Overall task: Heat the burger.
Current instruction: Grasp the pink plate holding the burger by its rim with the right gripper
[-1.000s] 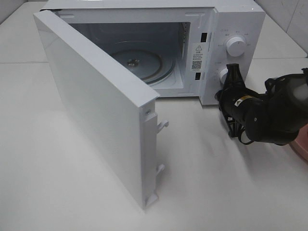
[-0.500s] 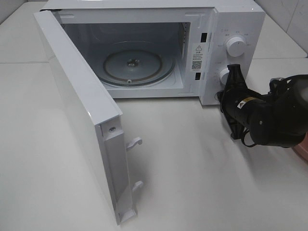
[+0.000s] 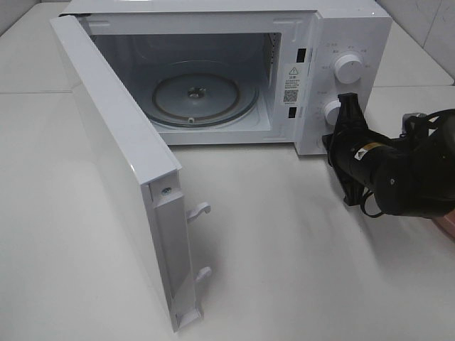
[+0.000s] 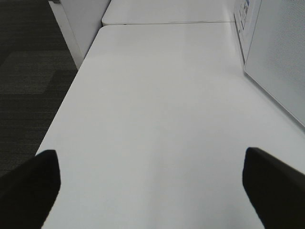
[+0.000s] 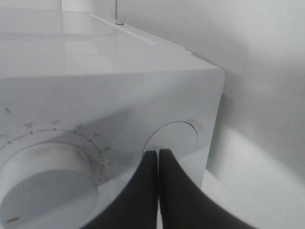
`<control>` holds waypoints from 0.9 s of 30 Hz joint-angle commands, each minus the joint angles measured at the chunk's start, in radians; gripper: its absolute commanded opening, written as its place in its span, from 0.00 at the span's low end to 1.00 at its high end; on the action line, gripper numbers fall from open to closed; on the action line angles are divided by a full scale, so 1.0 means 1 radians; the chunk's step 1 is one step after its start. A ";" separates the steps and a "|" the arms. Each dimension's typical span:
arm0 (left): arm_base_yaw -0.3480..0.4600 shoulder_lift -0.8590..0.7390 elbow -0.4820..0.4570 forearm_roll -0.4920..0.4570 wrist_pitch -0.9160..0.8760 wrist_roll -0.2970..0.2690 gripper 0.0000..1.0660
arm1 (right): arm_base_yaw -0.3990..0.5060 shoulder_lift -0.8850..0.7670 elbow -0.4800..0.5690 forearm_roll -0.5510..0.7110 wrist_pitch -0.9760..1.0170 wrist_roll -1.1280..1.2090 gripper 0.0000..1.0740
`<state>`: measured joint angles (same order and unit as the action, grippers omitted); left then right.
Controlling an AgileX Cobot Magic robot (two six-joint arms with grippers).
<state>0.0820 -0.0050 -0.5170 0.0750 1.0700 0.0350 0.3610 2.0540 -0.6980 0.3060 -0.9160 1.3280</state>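
From the high camera, the microwave (image 3: pixel 355 42) stands with its door (image 3: pixel 114 142) swung wide towards the left side and its glass turntable (image 3: pixel 199 96) bare. The right gripper (image 3: pixel 346 105) is at the control panel, tips just beside the lower knob (image 3: pixel 331 110), fingers pinched together on nothing. The burger is not in view here. The only hint is a pink sliver (image 3: pixel 450 227) at the far right edge, half hidden behind the right arm, and I cannot tell whether it carries anything. The left gripper is out of this picture.

The left wrist camera shows the left gripper (image 4: pixel 152 191) spread wide and empty over bare white table (image 4: pixel 157 105), with the microwave's side wall near it. No burger.

The right wrist camera shows the right gripper's tips pressed shut against each other, right at a round button (image 5: pixel 174 138) beside the numbered dial (image 5: pixel 47 176). No burger here either.

If the burger sits by that pink sliver, it probably lies behind the right gripper, away from the oven mouth. The right arm looks the nearer, and it would have to back off the panel and turn away from the microwave.
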 commanded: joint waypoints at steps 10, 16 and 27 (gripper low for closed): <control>-0.006 -0.006 0.002 0.000 -0.007 -0.004 0.92 | -0.005 -0.168 0.129 0.048 0.153 -0.254 0.00; -0.006 -0.006 0.002 0.000 -0.007 -0.004 0.92 | -0.008 -0.314 0.132 0.179 0.418 -0.759 0.00; -0.006 -0.006 0.002 0.000 -0.007 -0.004 0.92 | -0.010 -0.501 0.131 0.549 0.892 -1.698 0.00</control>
<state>0.0820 -0.0050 -0.5170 0.0750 1.0690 0.0350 0.3580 1.5960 -0.5650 0.7660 -0.1540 -0.1350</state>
